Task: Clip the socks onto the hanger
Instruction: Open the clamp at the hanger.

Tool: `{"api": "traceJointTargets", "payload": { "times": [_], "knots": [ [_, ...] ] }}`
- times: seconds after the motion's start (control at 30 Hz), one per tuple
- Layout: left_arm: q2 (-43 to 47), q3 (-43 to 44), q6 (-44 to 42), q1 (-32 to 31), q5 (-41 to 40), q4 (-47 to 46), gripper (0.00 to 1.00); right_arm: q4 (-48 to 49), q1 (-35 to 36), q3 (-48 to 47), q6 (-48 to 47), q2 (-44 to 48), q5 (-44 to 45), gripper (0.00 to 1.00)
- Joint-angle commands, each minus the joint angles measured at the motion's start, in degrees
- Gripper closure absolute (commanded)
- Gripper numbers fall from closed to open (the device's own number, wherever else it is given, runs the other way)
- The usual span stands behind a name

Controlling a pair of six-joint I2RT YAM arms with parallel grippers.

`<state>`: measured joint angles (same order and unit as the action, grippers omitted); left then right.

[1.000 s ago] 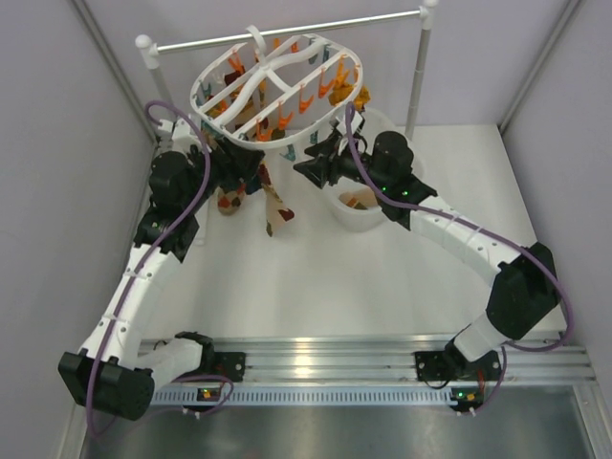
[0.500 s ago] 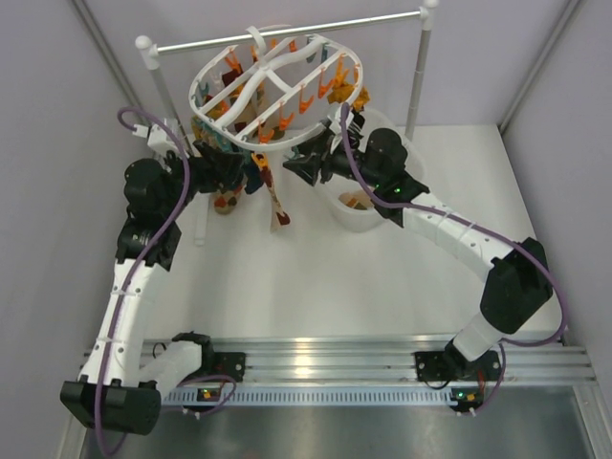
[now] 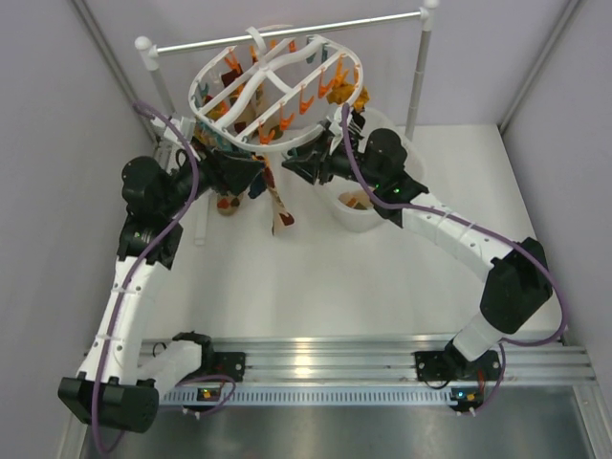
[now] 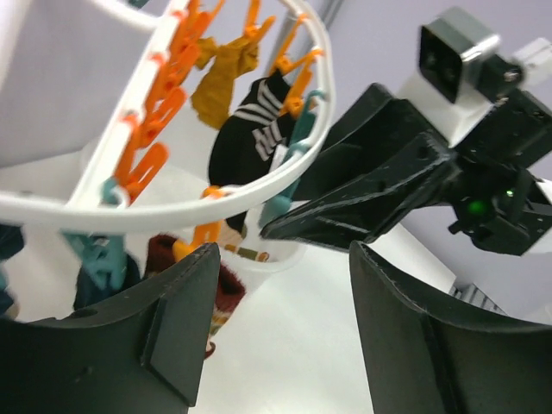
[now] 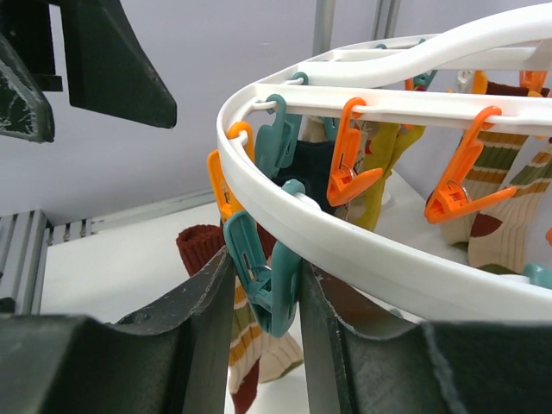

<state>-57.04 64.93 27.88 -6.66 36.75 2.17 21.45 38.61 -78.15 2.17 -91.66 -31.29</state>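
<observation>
Pinching a teal clip on the hanger rim with the right hand, narrower than a second ago, with the left hand spread empty, probably opening it for one more beside the hanging socks.

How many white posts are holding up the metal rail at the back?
2. The left post stands at one end of the rail, the right post at the other; none seems hidden.
</observation>
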Motion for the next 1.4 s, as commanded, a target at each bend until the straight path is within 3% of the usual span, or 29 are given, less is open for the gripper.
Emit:
{"api": "traceJointTargets", "payload": {
  "times": [0.0,0.1,0.2,0.37,0.73,1.2,1.37],
  "knots": [
    [-2.4,3.7,-2.4,-3.5,4.5,-8.6,0.34,1.7,1.2,-3.4,1.6,0.9,-2.6,0.71],
    [-4.1,5.0,-4.4,-7.2,-0.7,-8.6,0.40,-0.1,1.8,-3.5,2.0,1.5,-0.4,0.76],
    [-5.3,5.5,-4.0,-9.7,-8.3,-7.5,0.47,-1.5,2.6,-2.4,1.5,2.5,2.4,0.89],
    [-6.9,6.6,-2.8,-12.3,-15.9,-3.5,0.53,-1.9,4.1,-1.6,-0.3,3.4,6.1,0.95],
    [-8.2,7.0,-0.8,-13.1,-22.6,3.7,0.61,-2.8,6.7,-3.5,-1.7,2.4,14.3,0.94],
    [-9.5,6.6,2.4,-13.1,-26.0,3.9,0.68,-2.7,9.0,-4.4,-1.7,0.9,14.3,0.98],
    [-9.9,6.9,1.3,-13.0,-25.4,3.5,0.79,-4.6,8.9,-4.6,-1.6,1.0,14.1,0.84]
  ]
}}
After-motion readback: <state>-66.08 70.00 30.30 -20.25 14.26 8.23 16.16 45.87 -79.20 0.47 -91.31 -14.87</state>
